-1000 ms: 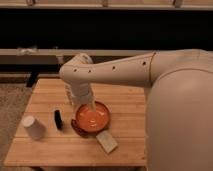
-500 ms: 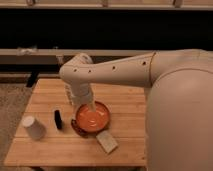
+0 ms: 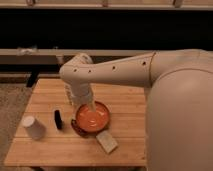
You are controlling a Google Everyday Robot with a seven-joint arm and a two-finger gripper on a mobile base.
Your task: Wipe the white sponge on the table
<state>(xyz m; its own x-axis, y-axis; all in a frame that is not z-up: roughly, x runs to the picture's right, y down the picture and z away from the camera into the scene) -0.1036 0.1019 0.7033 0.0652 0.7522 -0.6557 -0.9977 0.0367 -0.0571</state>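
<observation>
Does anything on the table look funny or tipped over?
The white cup at the left end of the table looks upside down. The white sponge lies crooked beside the orange bowl; the hand hangs over that bowl.

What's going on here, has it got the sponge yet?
Not yet. The robot's gripper hangs open over the orange bowl, holding nothing. The sponge lies flat on the table, just off the bowl's near right edge, clear of the gripper. An upturned white cup and a small black thing sit on the other side of the bowl. No wiping is under way.
</observation>
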